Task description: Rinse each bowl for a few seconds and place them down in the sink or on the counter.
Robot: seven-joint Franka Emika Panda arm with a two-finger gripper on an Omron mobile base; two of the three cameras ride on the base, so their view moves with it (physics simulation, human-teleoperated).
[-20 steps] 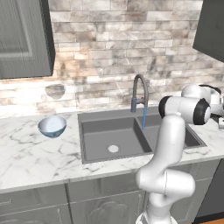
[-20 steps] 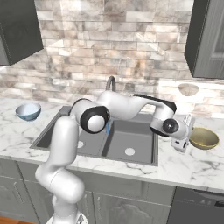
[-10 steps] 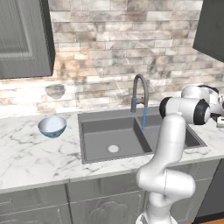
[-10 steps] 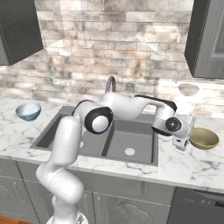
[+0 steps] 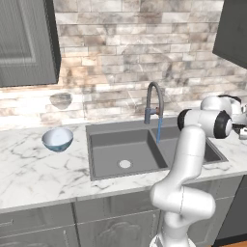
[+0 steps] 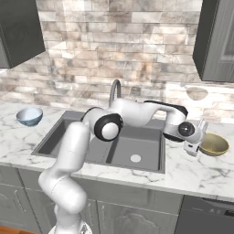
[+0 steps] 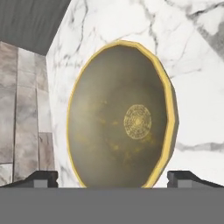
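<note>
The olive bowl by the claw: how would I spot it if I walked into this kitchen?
Find the dark double sink in the marble counter, then look on the counter just right of it. The olive-tan bowl sits there upright, before the open claw. Its yellow rim and patterned centre set it apart from the pale blue bowl left of the sink.

The olive-tan bowl (image 7: 120, 116) sits on the white marble counter (image 7: 192, 65), seen from close. Its rim is yellow, and the inside is dull olive with a round ornament near the middle. Two dark fingertips (image 7: 41, 178) stand wide apart at the bottom, one on each side of the bowl, not touching it. A stone tile wall (image 7: 19, 109) is at left.
</note>
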